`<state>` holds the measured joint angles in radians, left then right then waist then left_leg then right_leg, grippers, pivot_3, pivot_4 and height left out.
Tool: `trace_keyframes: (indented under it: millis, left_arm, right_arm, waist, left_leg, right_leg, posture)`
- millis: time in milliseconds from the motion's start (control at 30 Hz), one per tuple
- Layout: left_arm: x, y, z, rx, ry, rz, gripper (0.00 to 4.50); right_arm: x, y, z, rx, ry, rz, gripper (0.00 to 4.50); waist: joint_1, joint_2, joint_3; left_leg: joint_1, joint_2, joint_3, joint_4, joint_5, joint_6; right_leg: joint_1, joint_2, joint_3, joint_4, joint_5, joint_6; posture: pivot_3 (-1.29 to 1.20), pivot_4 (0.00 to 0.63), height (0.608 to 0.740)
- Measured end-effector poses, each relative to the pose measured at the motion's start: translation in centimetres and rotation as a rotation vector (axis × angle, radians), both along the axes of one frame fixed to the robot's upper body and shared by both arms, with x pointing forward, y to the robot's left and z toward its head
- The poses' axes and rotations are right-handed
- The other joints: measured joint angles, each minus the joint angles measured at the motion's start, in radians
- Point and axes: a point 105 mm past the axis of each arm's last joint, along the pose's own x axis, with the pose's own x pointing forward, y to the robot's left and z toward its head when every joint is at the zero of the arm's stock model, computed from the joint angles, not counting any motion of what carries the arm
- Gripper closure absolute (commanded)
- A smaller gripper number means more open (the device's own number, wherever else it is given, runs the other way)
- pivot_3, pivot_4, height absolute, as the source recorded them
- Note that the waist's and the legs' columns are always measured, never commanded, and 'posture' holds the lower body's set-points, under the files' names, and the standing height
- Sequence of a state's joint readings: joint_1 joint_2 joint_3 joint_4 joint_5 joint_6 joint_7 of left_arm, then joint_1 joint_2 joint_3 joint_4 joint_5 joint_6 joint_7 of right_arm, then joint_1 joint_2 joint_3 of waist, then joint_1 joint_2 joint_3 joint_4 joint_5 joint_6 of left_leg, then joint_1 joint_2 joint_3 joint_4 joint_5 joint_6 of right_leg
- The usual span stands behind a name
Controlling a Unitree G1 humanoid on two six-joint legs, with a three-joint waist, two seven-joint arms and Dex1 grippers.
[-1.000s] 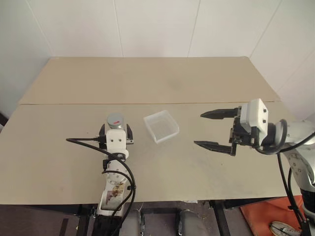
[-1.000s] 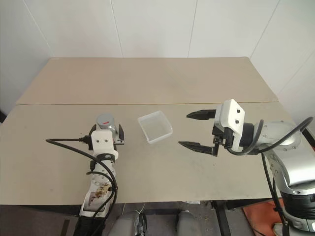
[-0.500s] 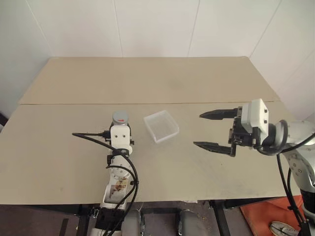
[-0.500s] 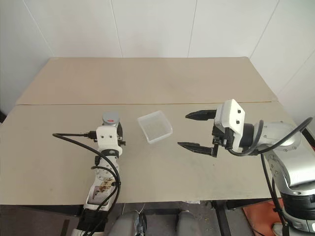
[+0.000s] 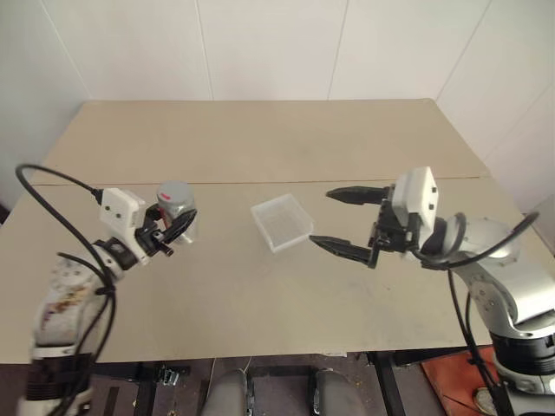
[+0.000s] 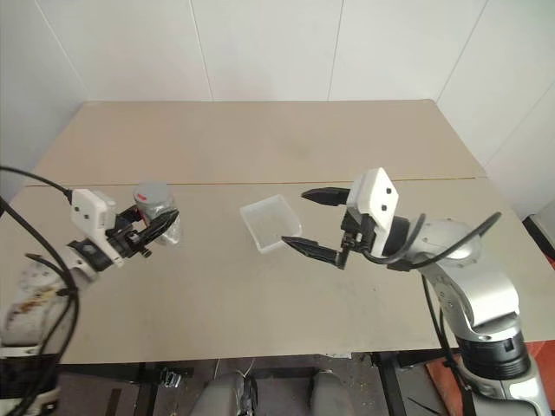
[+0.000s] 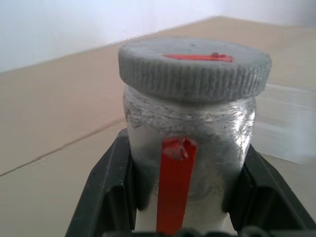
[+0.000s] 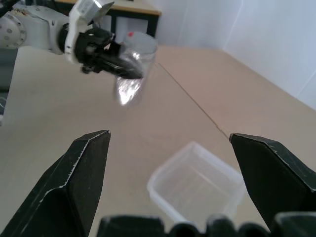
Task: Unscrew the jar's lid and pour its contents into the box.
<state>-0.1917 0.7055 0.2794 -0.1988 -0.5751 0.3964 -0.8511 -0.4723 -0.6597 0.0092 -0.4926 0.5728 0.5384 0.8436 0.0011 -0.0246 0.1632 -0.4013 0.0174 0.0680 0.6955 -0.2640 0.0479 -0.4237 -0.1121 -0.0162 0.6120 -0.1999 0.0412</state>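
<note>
My left gripper [image 5: 179, 224] is shut on the jar [image 5: 178, 211], a silvery cylinder with a red stripe, and holds it upright above the table's left side. Its black fingers [image 7: 111, 182] clamp the jar's [image 7: 190, 143] lower body on both sides. The grey lid [image 7: 195, 66] with a red mark sits on the jar's top. The contents are hidden inside the jar. The box [image 5: 282, 223], a translucent white tray, lies empty at the table's middle. My right gripper [image 5: 321, 217] hovers open just right of the box, pointing left at the jar [image 8: 129, 64], with nothing between its fingers.
The beige table [image 5: 260, 139] has a seam running across it behind the box. White walls stand close behind the far edge. A black cable loops from my left arm over the table's left edge.
My left gripper shut on the jar, lifted it off the table, swung out left and now points right. My right gripper moved left, closer to the box.
</note>
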Motion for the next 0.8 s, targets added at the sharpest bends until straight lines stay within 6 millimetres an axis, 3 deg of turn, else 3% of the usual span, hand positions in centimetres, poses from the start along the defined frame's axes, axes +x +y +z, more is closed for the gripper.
trace_keyframes:
  millis: [200, 400, 567, 800]
  left_arm:
    - [-0.8, -4.1, 1.1, -0.027, -0.003, -0.345, 2.58]
    - [-0.2, -8.1, 1.0, -0.078, -0.015, -0.516, 2.58]
    - [0.4, -9.7, 1.4, -0.07, -0.057, -0.581, 2.58]
    - [0.5, -9.8, 1.3, -0.054, -0.075, -0.615, 2.58]
  right_arm:
    - [0.3, 3.5, 2.1, 0.058, 0.029, 0.073, 0.0]
    - [0.4, 6.4, 2.1, 0.041, 0.059, 0.132, 0.0]
    - [1.4, 7.2, 2.3, 0.049, 0.069, 0.117, 0.0]
    - [2.2, 7.5, 1.9, 0.051, 0.088, 0.094, 0.0]
  waist:
    - [0.006, 0.0, 0.0]
    - [0.005, 0.0, 0.0]
    - [0.002, 0.0, 0.0]
    - [-0.005, 0.0, 0.0]
  left_leg:
    - [-0.001, -0.002, 0.0, 0.0, 0.0, -0.001]
    - [-0.003, -0.001, 0.0, 0.0, 0.0, -0.001]
    - [-0.003, -0.001, 0.0, 0.0, 0.0, 0.0]
    - [-0.004, -0.001, -0.001, 0.0, 0.0, 0.0]
  right_leg:
    - [0.0, 0.001, 0.0, 0.0, 0.0, 0.0]
    - [-0.001, 0.002, -0.001, 0.0, 0.0, 0.0]
    - [-0.001, 0.002, -0.001, 0.001, 0.0, 0.0]
    - [-0.001, 0.002, -0.002, 0.001, 0.0, 0.0]
  posture:
    - [0.0, 0.15, 0.74]
    - [0.0, 0.15, 0.74]
    - [0.0, 0.15, 0.74]
    - [0.0, 0.15, 0.74]
